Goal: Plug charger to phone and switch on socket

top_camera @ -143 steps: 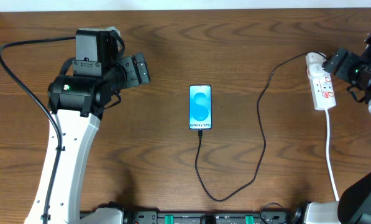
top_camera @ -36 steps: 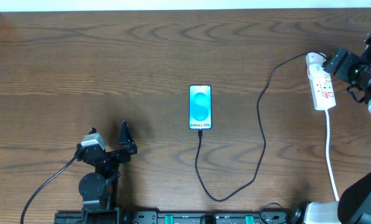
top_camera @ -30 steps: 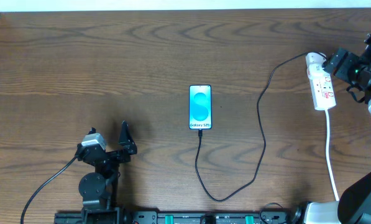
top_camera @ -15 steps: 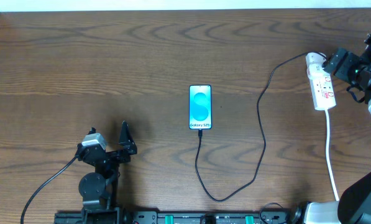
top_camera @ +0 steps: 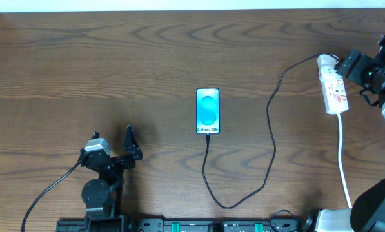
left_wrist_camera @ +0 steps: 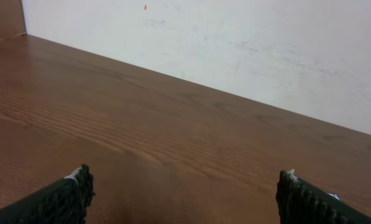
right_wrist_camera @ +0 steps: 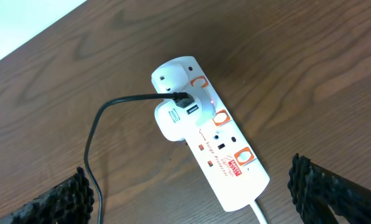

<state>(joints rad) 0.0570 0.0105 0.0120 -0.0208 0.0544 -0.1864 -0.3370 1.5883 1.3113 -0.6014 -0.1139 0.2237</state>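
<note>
Overall, the table carried the same layout as in the earlier pictures, with one exception: the left arm.

Left arm: earlier it reached out over the far left part of the table. It was now found folded down at the near left edge and showed no shift over the last second. The left gripper had its fingers spread wide with nothing between them, and its wrist view showed only bare wood and the pale wall behind.

Right arm: position unchanged at the far right. The right gripper hung by the far end of the socket, fingers wide apart and gripping nothing. Whether it touched the socket could not be determined.

Socket: it lay where it had been, near the right edge, with its white cord running toward the near edge. In the right wrist view a white adapter sat in the far outlet, with the charger's black end pushed into its side.

Phone: it lay flat at the table's centre, screen up and lit blue, not moved.

Charger: the cable ran from the socket down the table, looped near the front edge and rose to meet the phone's near short edge. Its path matched the earlier pictures.
</note>
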